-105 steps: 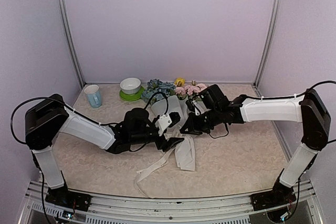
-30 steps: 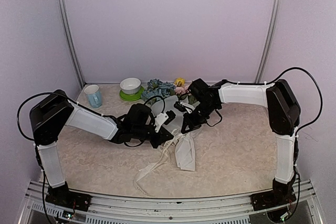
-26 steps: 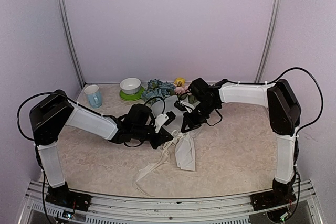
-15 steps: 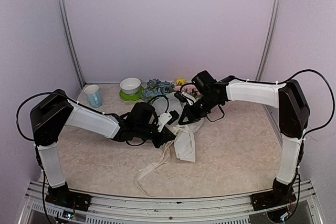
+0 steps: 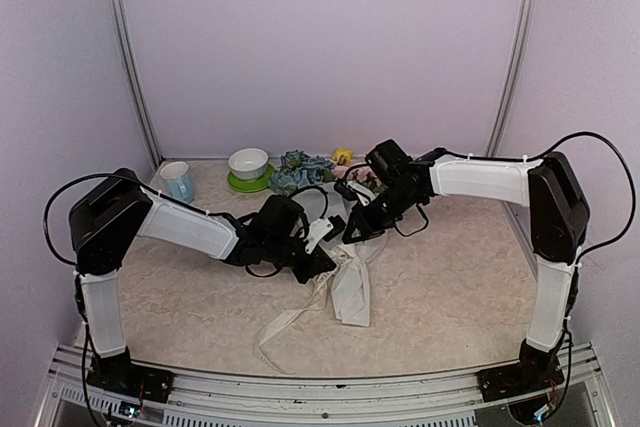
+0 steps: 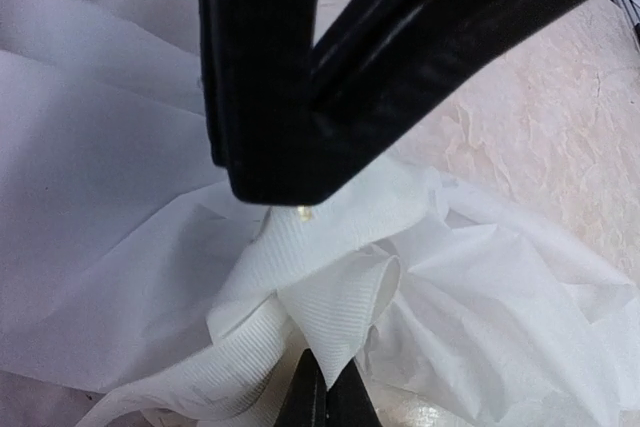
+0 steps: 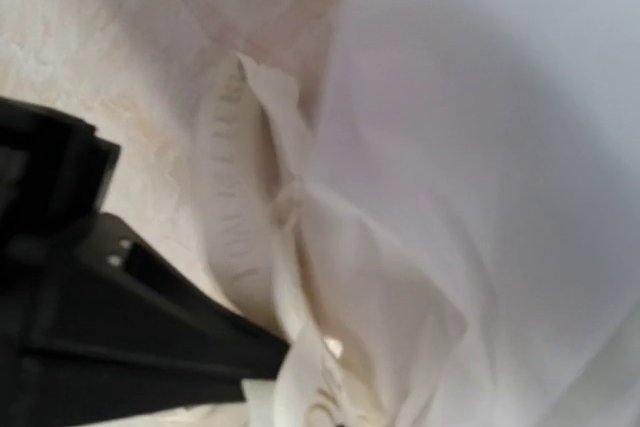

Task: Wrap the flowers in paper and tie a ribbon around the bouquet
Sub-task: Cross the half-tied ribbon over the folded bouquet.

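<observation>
The bouquet lies at the back middle of the table, its blue, pink and yellow flowers (image 5: pixel 305 168) bunched in the white paper (image 5: pixel 322 204), whose crumpled tail (image 5: pixel 352 292) points toward me. The cream ribbon (image 5: pixel 290 317) crosses the cone's neck and trails down to the front left. My left gripper (image 5: pixel 320 260) is shut on a fold of the ribbon (image 6: pixel 330 297), its fingertips (image 6: pixel 325 392) pinching the fold's point. My right gripper (image 5: pixel 352 231) sits right across the neck, shut on the lettered ribbon (image 7: pixel 235 217) next to the paper (image 7: pixel 500 147); its own fingertips are barely in view.
A pale blue mug (image 5: pixel 178 183) stands at the back left. A white bowl (image 5: pixel 248 161) on a green plate (image 5: pixel 240 185) sits just left of the flowers. Both arms reach in over the middle of the table.
The right gripper came down a little and moved back toward the flowers, pulling the ribbon with it. The left gripper moved down and closed on the ribbon.
</observation>
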`<move>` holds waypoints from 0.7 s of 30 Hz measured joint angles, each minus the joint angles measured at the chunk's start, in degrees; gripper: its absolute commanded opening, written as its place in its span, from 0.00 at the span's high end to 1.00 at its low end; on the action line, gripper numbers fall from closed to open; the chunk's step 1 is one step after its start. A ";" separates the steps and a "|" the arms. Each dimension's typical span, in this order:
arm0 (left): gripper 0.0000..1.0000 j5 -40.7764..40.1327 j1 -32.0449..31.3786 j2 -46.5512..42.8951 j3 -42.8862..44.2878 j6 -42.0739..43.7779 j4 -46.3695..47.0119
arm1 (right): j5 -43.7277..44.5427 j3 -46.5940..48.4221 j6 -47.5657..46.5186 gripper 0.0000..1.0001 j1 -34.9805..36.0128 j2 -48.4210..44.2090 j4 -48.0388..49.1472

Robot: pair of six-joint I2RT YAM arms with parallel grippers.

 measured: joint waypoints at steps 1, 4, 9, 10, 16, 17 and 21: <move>1.00 0.02 0.07 0.11 0.02 0.02 -0.55 | -0.04 0.24 -0.17 0.90 0.00 0.00 -0.02; 1.00 0.20 0.22 0.22 0.17 0.09 -1.64 | -0.44 0.90 -0.50 0.85 0.00 0.00 0.13; 1.00 0.50 0.24 0.81 1.92 0.22 -2.56 | -0.57 1.03 -0.66 0.80 0.00 0.13 0.20; 1.00 0.52 0.24 1.03 2.43 0.24 -2.69 | -0.55 1.16 -0.70 0.74 0.00 0.24 0.17; 1.00 0.72 0.46 1.79 4.13 0.42 -5.07 | 3.63 4.20 -1.36 0.64 -0.42 2.29 -3.23; 1.00 0.76 0.50 1.79 4.13 0.50 -5.38 | 4.31 4.87 -1.64 0.64 -0.33 2.86 -3.89; 1.00 1.36 0.50 1.81 4.13 0.70 -6.80 | 6.86 7.06 -3.17 0.65 0.37 4.76 -6.82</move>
